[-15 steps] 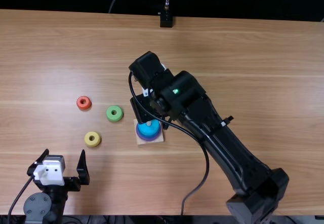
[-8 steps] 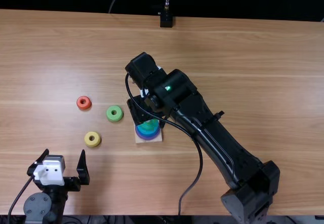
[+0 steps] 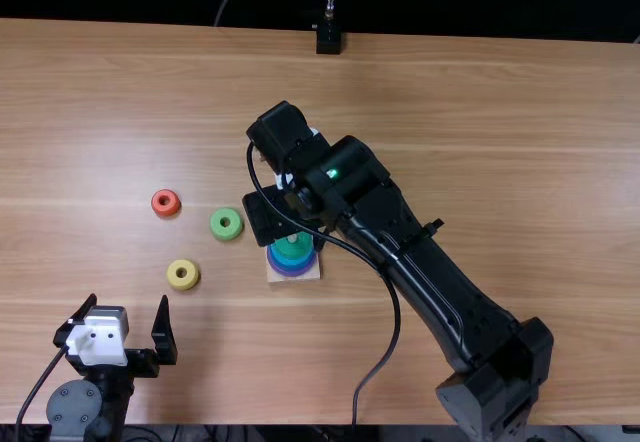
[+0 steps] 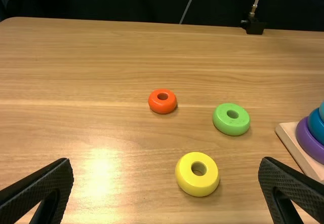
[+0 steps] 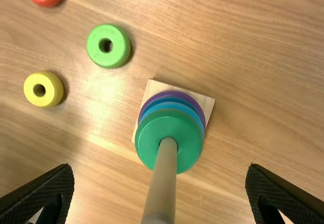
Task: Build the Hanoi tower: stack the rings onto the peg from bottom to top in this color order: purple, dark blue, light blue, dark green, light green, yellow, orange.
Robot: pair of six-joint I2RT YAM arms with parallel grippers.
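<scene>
My left gripper point(image 3: 122, 334) stands open at the table's near left; in its own wrist view the left gripper point(image 4: 167, 176) has nothing between its fingers. Over the peg base hangs my right gripper point(image 3: 300, 237), partly hidden by its arm. Its wrist view shows the right gripper point(image 5: 160, 178) open, fingers apart on either side of the peg point(image 5: 164, 183). Around the peg, the dark green ring point(image 5: 147, 143) lies on top of blue rings and the purple ring point(image 5: 190, 98), on the wooden base point(image 5: 205, 102). Light green point(image 3: 226, 224), yellow point(image 3: 182, 274) and orange point(image 3: 166, 202) rings lie loose.
The right arm stretches diagonally from the near right edge to the middle of the table point(image 3: 480, 142). Beyond the far edge, a black mount point(image 3: 328, 37) stands at the middle.
The right arm shifted slightly left, then its gripper tilted a little. The dark green ring came into view atop the stack, where light blue showed a second ago. The left arm kept still.
</scene>
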